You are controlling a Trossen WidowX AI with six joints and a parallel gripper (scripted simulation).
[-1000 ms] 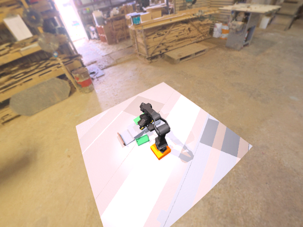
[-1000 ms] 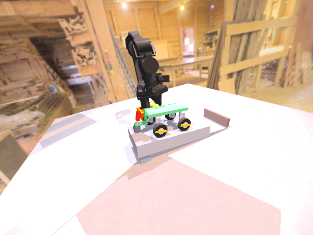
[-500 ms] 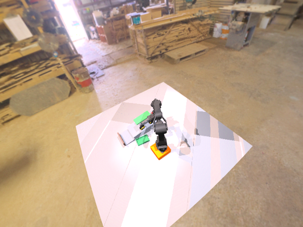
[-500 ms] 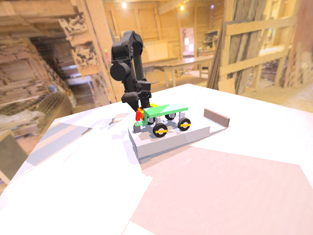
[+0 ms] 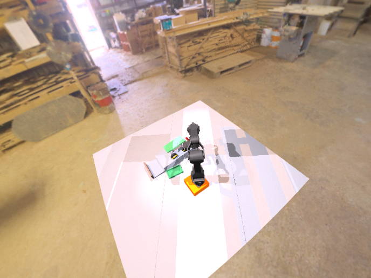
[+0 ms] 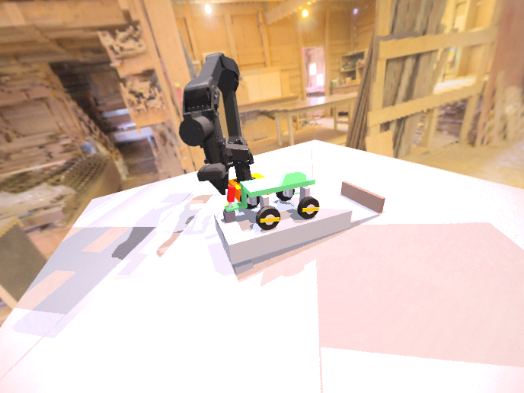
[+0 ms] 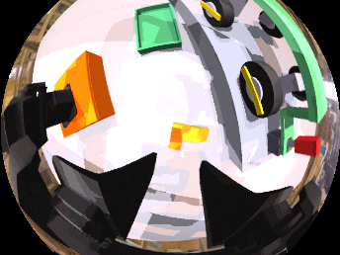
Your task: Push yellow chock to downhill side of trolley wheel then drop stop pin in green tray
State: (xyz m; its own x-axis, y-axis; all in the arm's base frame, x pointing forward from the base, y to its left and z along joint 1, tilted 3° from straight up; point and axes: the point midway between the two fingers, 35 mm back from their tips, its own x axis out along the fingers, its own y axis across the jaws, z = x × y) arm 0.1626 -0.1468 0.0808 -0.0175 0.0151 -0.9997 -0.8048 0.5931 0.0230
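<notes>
The yellow chock (image 7: 194, 133) with its orange handle lies on the table beside the ramp (image 6: 292, 238) (image 7: 228, 94), apart from the wheels, in the wrist view. My gripper (image 7: 178, 161) is partly open and empty; the chock shows beyond the gap between its fingertips. The trolley (image 5: 173, 144) (image 6: 277, 186) (image 7: 311, 79) stands on the ramp. The red-headed stop pin (image 5: 186, 138) (image 6: 231, 193) (image 7: 306, 146) is upright in the bracket at its uphill end. The green tray (image 5: 174, 171) (image 7: 158, 30) is empty. The arm hides the chock and fingertips in the top view.
The orange arm base (image 5: 195, 188) (image 7: 87, 74) is on the near side of the ramp in the top view. A brown end board (image 5: 148, 169) (image 6: 362, 197) stands at the ramp's downhill end. The trolley's raised deck and near wheels are to the right in the wrist view.
</notes>
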